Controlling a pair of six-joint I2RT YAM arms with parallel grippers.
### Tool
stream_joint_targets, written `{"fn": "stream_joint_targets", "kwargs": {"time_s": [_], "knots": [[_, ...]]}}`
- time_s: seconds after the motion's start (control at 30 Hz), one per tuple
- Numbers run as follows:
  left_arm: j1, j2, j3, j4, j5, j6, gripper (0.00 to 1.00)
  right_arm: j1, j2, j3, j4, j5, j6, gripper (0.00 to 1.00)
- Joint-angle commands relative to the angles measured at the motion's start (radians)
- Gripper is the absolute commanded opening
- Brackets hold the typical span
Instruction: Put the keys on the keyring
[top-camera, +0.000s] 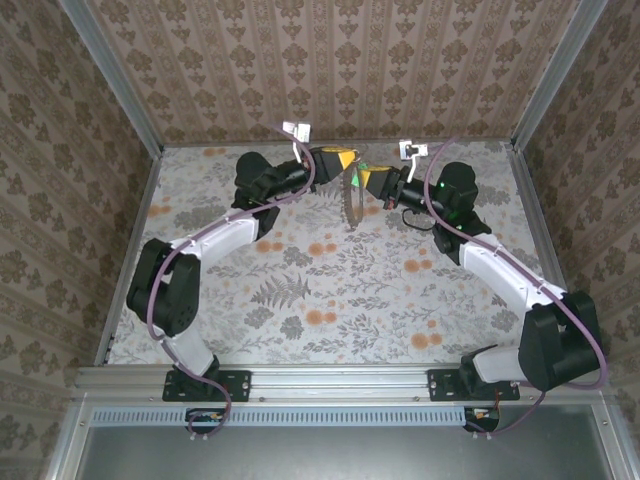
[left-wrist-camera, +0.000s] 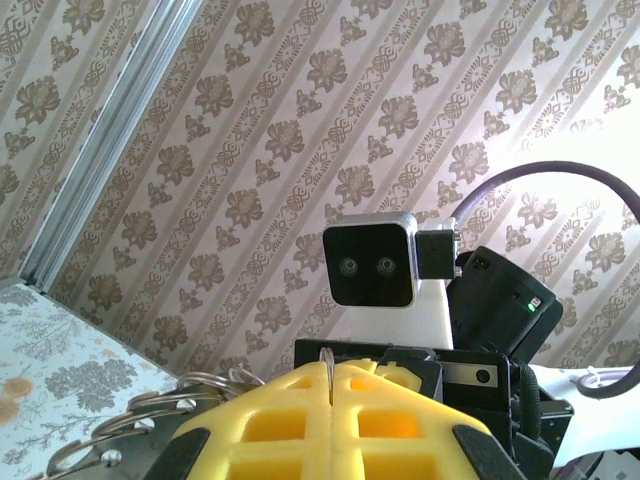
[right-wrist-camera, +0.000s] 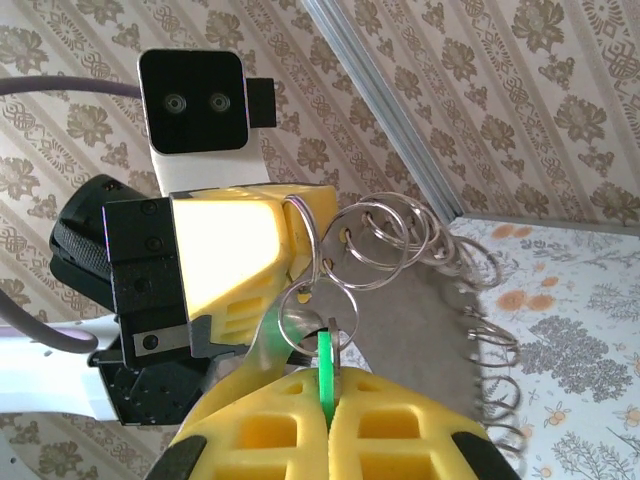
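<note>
My two grippers meet above the far middle of the table. The right gripper (right-wrist-camera: 328, 378) (top-camera: 372, 178) is shut on the key (right-wrist-camera: 325, 354), whose green head stands edge-on between the yellow fingertips. The key touches a small silver split ring (right-wrist-camera: 318, 300) just above it. That ring hangs on the keyring (right-wrist-camera: 415, 330) (top-camera: 352, 208), a brown-tan band carrying several silver rings and drooping toward the table. The left gripper (left-wrist-camera: 330, 375) (top-camera: 338, 158) (right-wrist-camera: 296, 228) is shut on a thin silver ring (left-wrist-camera: 326, 354) of the keyring, facing the right gripper closely.
Wallpapered walls with aluminium corner posts (top-camera: 110, 80) close in the floral table (top-camera: 300, 290) on three sides. Purple-grey cables (top-camera: 300, 185) loop over both arms. The right wrist's camera block (left-wrist-camera: 370, 262) sits directly ahead of the left gripper.
</note>
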Motion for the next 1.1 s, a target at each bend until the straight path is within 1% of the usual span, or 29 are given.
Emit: {"fn": "stream_joint_targets", "kwargs": {"time_s": [0.0, 0.3, 0.7, 0.9, 1.07], "knots": [[0.004, -0.002, -0.01, 0.133, -0.052, -0.051, 0.0, 0.0, 0.024, -0.001, 0.052, 0.014, 0.037, 0.0], [-0.007, 0.019, -0.027, 0.169, -0.092, -0.071, 0.0, 0.063, 0.098, 0.08, 0.038, -0.007, 0.029, 0.0], [-0.029, 0.039, -0.04, 0.195, -0.102, -0.076, 0.0, 0.107, 0.172, 0.177, 0.035, 0.033, 0.032, 0.0], [-0.027, 0.036, -0.047, 0.198, -0.104, -0.075, 0.0, 0.105, 0.155, 0.169, -0.007, 0.042, 0.004, 0.0], [-0.014, 0.035, -0.039, 0.178, -0.079, -0.062, 0.0, 0.094, 0.101, 0.152, -0.102, 0.037, -0.045, 0.0]]}}
